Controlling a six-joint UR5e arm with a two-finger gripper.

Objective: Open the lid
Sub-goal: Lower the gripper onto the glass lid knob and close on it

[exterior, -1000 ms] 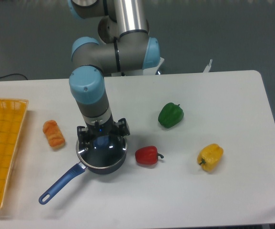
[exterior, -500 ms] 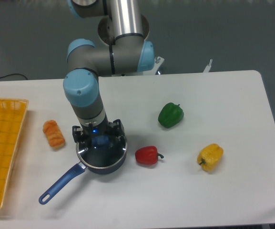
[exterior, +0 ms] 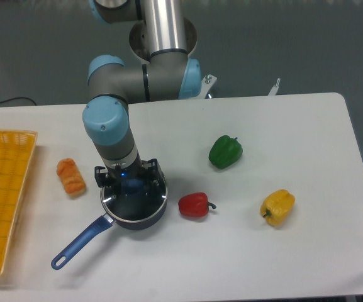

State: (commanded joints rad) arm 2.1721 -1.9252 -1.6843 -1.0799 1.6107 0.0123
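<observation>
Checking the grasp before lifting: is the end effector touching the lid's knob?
Cannot tell. In the fixed camera view the end effector sits right over the lid, hiding any contact.

The gripper (exterior: pixel 129 184) hangs straight down over the saucepan (exterior: pixel 134 211), its jaws set either side of the blue knob on the lid (exterior: pixel 137 200); whether they touch it is unclear. Right of the jaws on the counter (exterior: pixel 282 132) lies a red pepper (exterior: pixel 194 205), left an orange item (exterior: pixel 70 175).

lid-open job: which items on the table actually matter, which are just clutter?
Matters:
lid
saucepan it sits on
end effector, down over the lid's blue knob

Clutter:
red pepper
green pepper
yellow pepper
orange toy food
yellow basket
</observation>
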